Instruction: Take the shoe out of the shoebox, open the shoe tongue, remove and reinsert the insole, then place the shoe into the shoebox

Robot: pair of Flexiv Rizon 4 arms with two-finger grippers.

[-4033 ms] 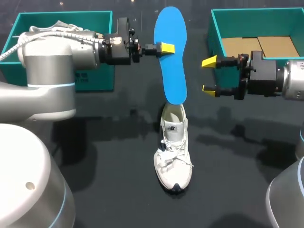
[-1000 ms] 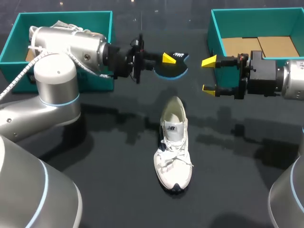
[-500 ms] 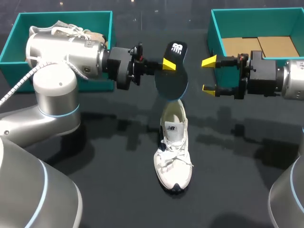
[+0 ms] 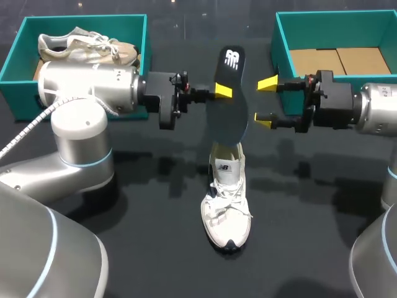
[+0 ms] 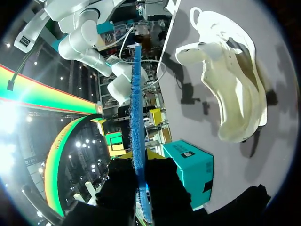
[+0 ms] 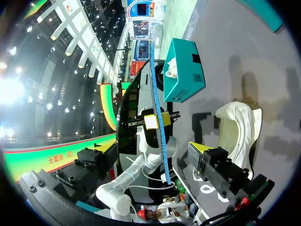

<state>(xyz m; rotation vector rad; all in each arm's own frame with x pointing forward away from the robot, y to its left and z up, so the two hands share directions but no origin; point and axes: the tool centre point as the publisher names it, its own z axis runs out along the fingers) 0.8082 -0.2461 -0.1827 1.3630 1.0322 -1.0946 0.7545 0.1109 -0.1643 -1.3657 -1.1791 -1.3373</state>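
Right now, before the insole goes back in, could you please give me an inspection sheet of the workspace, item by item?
Surface: dark table, white shoe stands on it, toe toward the robot.
Job's things: insole held roughly flat over the shoe's heel; left shoebox holds a second shoe; right shoebox shows only brown card.
Clutter: nothing seen.
Grippers: left gripper shut on the insole; right gripper open beside it, not touching.
Cables: white cable along the left arm.
Surroundings: nothing seen over the table.
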